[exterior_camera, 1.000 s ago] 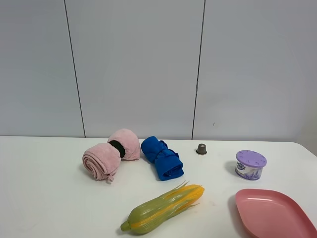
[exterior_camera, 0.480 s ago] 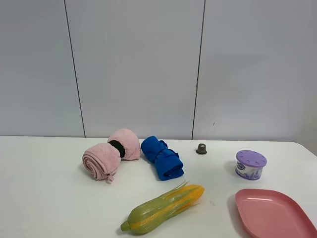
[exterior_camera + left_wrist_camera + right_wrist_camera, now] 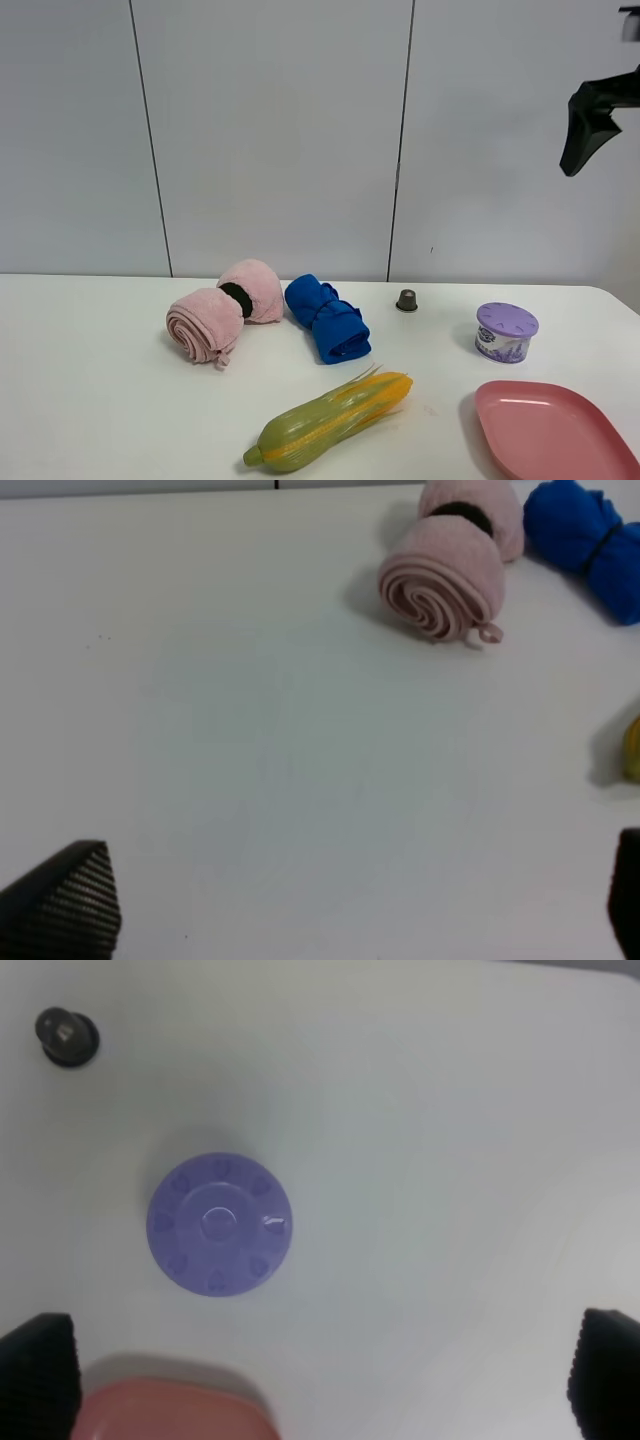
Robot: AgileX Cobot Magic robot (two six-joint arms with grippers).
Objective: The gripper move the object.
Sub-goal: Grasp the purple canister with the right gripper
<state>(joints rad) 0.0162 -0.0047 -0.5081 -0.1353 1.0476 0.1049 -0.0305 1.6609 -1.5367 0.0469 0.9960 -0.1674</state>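
Observation:
The object, a small round tub with a lilac dotted lid, stands on the white table at the right, just behind a pink plate. The right wrist view looks straight down on its lid. My right gripper is open and empty, high above the tub and apart from it. Its black end shows at the top right of the exterior view. My left gripper is open and empty over bare table, with only its fingertips in view. It does not show in the exterior view.
A tiny brown capsule stands behind and left of the tub. A pink plate lies at the front right. A toy corn cob, a rolled blue cloth and a rolled pink towel lie mid-table.
The right arm's black end has come into the exterior view at the top right. Nothing on the table has moved.

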